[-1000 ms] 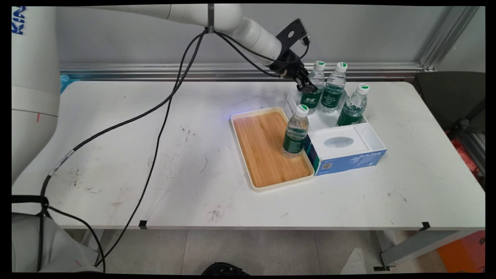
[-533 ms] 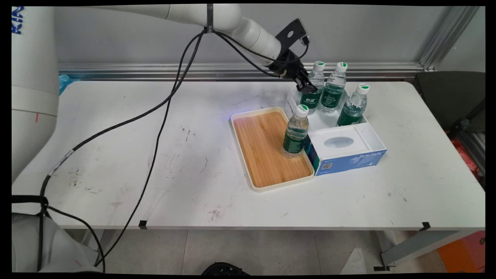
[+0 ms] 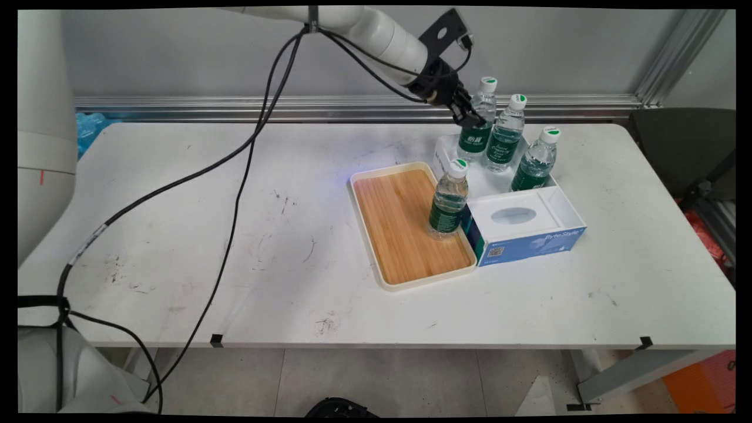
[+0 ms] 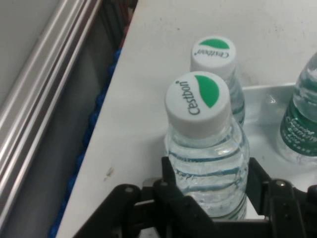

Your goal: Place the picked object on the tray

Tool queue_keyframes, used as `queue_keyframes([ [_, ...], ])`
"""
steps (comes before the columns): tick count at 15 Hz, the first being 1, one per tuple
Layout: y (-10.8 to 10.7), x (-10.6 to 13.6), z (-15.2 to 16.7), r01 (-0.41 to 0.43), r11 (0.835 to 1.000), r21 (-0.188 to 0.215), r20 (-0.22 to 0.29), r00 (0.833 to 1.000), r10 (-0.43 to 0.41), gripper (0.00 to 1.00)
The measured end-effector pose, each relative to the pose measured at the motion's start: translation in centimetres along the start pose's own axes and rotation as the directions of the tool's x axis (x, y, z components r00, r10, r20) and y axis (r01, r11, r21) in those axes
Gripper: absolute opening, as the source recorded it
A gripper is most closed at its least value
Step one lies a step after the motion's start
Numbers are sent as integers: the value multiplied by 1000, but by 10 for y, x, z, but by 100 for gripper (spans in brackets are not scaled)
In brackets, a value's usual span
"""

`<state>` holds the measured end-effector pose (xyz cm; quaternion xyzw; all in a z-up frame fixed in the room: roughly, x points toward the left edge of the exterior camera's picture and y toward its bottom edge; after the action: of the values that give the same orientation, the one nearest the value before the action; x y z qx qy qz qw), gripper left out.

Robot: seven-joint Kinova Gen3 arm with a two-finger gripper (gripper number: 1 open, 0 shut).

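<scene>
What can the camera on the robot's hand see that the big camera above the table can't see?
Only the hand view shows the word Cestbon on the held bottle's cap and both black fingers pressed to its sides. Only the main view shows the wooden tray, the bottle standing on it, the blue tissue box and the white arm. Both show the gripper shut on that bottle, with other bottles nearby.
</scene>
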<state>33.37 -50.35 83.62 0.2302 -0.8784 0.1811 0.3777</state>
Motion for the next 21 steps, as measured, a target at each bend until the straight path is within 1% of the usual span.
queue_keyframes([
  [3, 1, 10, -14, -2, 1000, 5, 5, 1000, 2, 0],
  [8, 7, 22, -44, 2, 1000, 9, 30, 1000, -3, 0],
  [11, 15, 25, -76, 7, 1000, 15, 50, 999, -7, 0],
  [13, 23, 21, -98, 8, 1000, 15, 65, 998, -9, 0],
  [16, 35, 14, -123, 12, 1000, 11, 78, 997, -13, 0],
  [19, 52, -3, -151, 17, 1000, -8, 98, 995, -16, 0],
  [21, 62, -14, -164, 20, 1000, -23, 111, 994, -17, 0],
])
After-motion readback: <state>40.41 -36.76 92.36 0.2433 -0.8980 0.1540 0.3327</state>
